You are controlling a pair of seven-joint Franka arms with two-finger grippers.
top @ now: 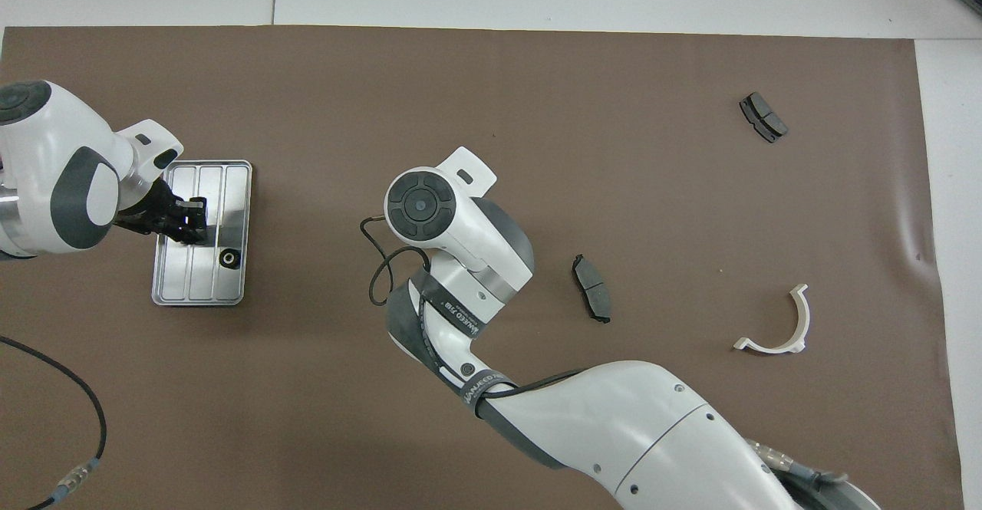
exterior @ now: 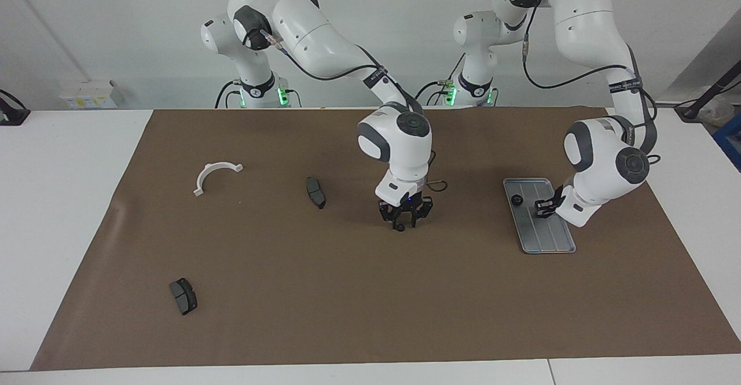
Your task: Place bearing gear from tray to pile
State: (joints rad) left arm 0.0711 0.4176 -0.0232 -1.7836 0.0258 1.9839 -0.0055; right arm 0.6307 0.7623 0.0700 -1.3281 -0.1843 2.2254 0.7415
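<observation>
Left gripper (exterior: 545, 209) hung low over the tray (exterior: 550, 240), with the gear (exterior: 515, 200) just beside it on the tray's robot-side end; whether its fingers were spread, I couldn't tell. Right gripper (exterior: 405, 218) waited with fingers spread over the mat, well apart from the tray toward the pads, about to close on a small black part.

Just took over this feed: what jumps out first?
The left gripper is down over the tray at the left arm's end, with the black gear lying beside it in the tray. The right gripper hangs open over the brown mat mid-table. Two brake pads and a white bracket lie scattered toward the right arm's end.
</observation>
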